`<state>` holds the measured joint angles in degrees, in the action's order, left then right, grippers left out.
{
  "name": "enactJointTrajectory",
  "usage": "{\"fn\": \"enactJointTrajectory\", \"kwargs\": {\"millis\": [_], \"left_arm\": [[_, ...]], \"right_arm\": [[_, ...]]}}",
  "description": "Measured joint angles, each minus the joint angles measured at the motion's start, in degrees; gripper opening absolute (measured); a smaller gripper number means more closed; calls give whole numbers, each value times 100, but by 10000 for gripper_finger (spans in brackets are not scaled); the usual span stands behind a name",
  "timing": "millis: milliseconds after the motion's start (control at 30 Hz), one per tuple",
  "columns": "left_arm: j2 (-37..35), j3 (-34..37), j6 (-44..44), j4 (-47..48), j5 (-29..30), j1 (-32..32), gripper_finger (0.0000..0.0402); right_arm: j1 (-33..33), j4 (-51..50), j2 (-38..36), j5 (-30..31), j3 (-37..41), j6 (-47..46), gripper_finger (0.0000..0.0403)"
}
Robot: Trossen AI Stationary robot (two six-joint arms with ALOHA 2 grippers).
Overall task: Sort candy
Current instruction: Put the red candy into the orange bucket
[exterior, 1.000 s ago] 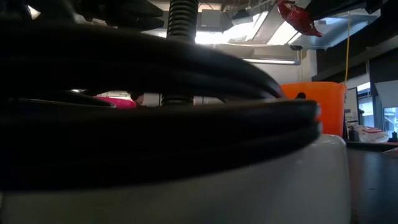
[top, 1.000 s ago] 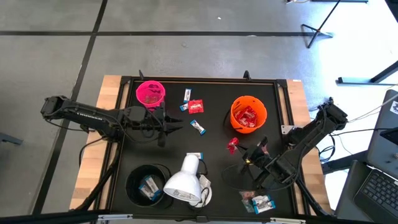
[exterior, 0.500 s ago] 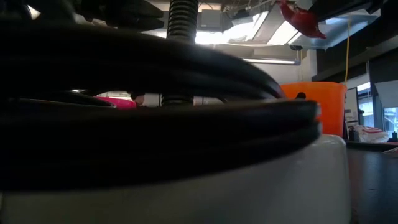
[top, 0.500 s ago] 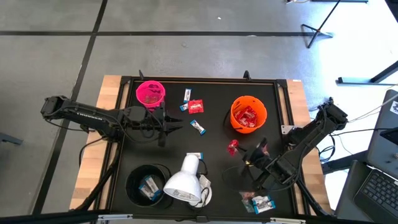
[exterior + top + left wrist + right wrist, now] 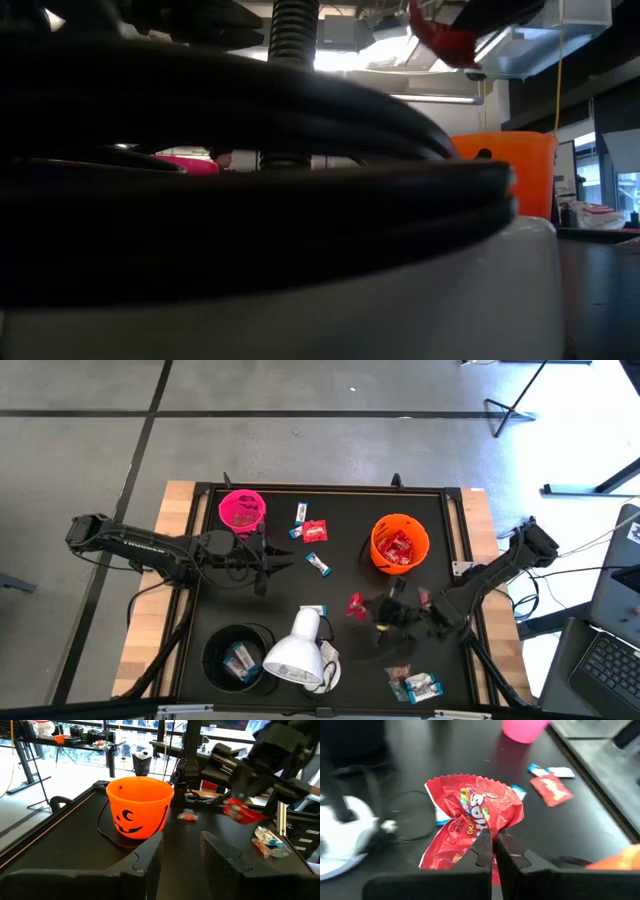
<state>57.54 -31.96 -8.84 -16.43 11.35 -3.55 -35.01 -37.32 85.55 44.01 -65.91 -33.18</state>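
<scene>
One red crinkly packet (image 5: 470, 825) hangs pinched between the closed fingers of the right gripper (image 5: 372, 609), lifted clear of the black table (image 5: 340, 585). In the high view it now sits further toward the table's middle than a second ago, when it hung closer to the orange cup (image 5: 400, 544); the right arm has swung it sideways, away from that cup. Since the orange cup already holds red packets, this drift probably means a repositioning before the drop rather than a delivery.

The packet is glossy foil with zigzag-cut edges, creased and puffed where the fingers bite it. The orange cup is smooth moulded plastic, a bucket with a black pumpkin face and a thin wire handle (image 5: 102, 820) lying on the table. Nearby lie another red packet (image 5: 315, 531) and slim white-and-blue bars (image 5: 318, 563), flat and stiff-looking. The pink cup (image 5: 241, 509) stands at the far left corner, the black cup (image 5: 237, 656) near the white lamp head (image 5: 296, 655), rounded and matte.

The left gripper (image 5: 283, 564) waits near the pink cup, fingers parted about halfway and holding nothing.
</scene>
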Motion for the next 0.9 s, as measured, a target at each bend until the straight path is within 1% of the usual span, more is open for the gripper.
{"fn": "enactJointTrajectory", "kwargs": {"millis": [167, 267, 367, 433, 567, 667, 733, 833, 900], "left_arm": [[0, 0, 0, 4, -2, 0, 122], [0, 0, -2, 8, -4, 0, 122], [0, 0, -3, 11, -7, 0, 122], [0, 0, -3, 8, -7, 0, 122], [0, 0, -3, 9, -7, 0, 122], [0, 0, -22, 9, -7, 0, 122], [0, 0, -27, 7, -8, 0, 122], [-2, 0, -27, 7, -101, 0, 122], [-2, 0, -27, 7, -139, -2, 122]], "right_arm": [[372, -562, -579, 39, 0, 65, 5], [493, -1006, -1058, 292, 0, 12, 5], [601, -1521, -1509, 599, 0, -276, 5], [736, -1880, -1694, 647, -4, -507, 5], [990, -2424, -1806, 659, 12, -776, 5], [1203, -2420, -1909, 657, 307, -775, 5], [1405, -2228, -2064, 482, 650, -771, 5], [1704, -1798, -2532, 145, 1297, -757, 5], [1871, -1300, -2975, 60, 1689, -703, 5]]}}
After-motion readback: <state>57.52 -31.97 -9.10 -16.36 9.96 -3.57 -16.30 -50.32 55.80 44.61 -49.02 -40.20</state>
